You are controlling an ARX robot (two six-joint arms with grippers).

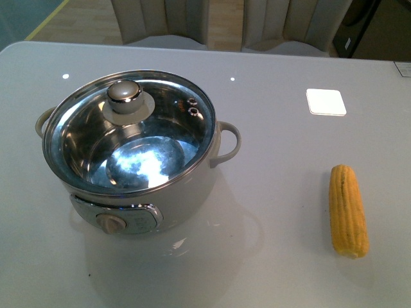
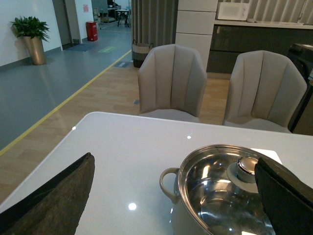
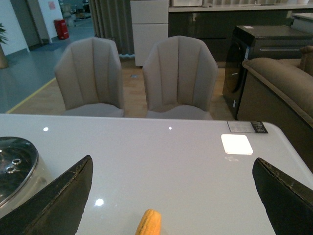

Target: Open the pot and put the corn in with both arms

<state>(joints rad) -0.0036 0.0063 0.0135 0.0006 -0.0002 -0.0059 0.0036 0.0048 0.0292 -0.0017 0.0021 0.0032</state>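
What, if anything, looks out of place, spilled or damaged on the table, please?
Nothing stands out. The glass lid sits evenly on the pot, the corn lies whole on the table apart from the pot, and no spill or damage shows.

No legible text — table label too small, wall sign blurred

pot: cream-white body, shiny steel bowl and rim
dial: beige, on a silver-grey panel
lid: clear glass, steel rim
knob: silver, on a pale grey base
corn: yellow-orange, lengthwise rows of kernels
table: glossy pale grey-white
square, far right on the table: white
chairs: grey-beige, vertical ribbing
left gripper, right gripper: matte black-grey
floor: light wood beside blue-grey, a yellow line between
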